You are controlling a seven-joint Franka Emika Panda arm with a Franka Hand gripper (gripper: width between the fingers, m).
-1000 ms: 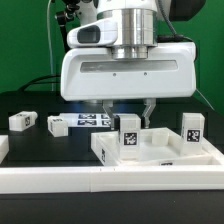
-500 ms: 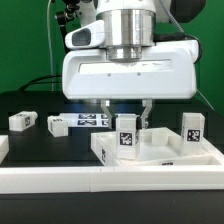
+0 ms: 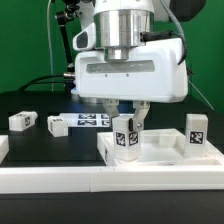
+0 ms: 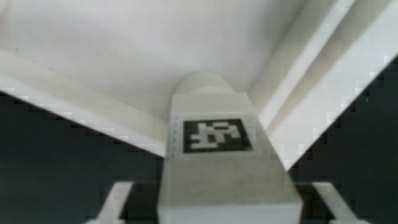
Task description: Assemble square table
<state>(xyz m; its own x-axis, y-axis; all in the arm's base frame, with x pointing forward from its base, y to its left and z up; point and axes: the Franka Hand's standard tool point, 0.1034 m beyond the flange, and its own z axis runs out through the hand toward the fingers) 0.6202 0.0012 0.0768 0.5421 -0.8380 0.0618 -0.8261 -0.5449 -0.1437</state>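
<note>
Jaws of my gripper (image 3: pixel 126 122) are clamped on the two sides of the held leg (image 3: pixel 125 138), which I keep upright with its marker tag facing the exterior camera, over the part of the square table top (image 3: pixel 165 153) toward the exterior view's left; whether its lower end touches the top I cannot tell. The second leg (image 3: pixel 195 132) stands upright at the top's corner on the exterior view's right, well apart from mine. On the black surface (image 3: pixel 45 145), a loose leg (image 3: pixel 22 120) and the other loose leg (image 3: pixel 57 124) lie beside the marker board (image 3: pixel 95 121).
</note>
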